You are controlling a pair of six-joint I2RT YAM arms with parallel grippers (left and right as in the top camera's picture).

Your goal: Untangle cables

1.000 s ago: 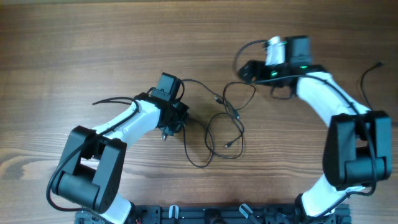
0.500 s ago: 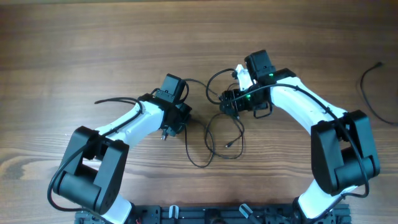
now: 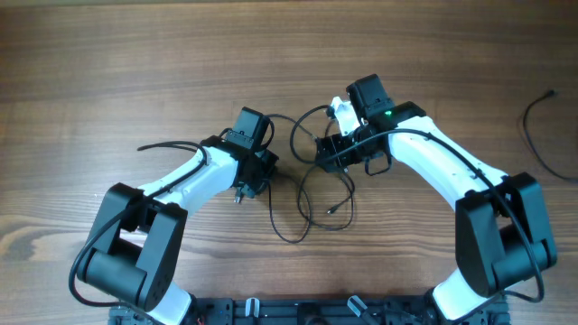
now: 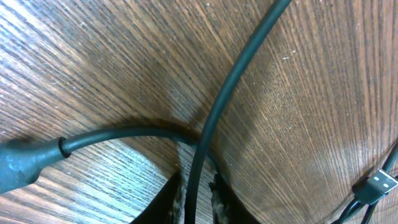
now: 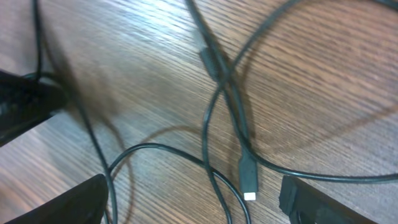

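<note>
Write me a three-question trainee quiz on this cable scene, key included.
1. True or false: the right gripper is shut on a plug.
2. What does the left gripper pinch? A) a cable B) a pale plug C) nothing
3. In the overhead view, where does the stray cable lie relative to the tangle?

Key:
1. False: its fingers stand wide apart, with the plug between them untouched.
2. A.
3. Apart from it, near the right edge of the table.
</note>
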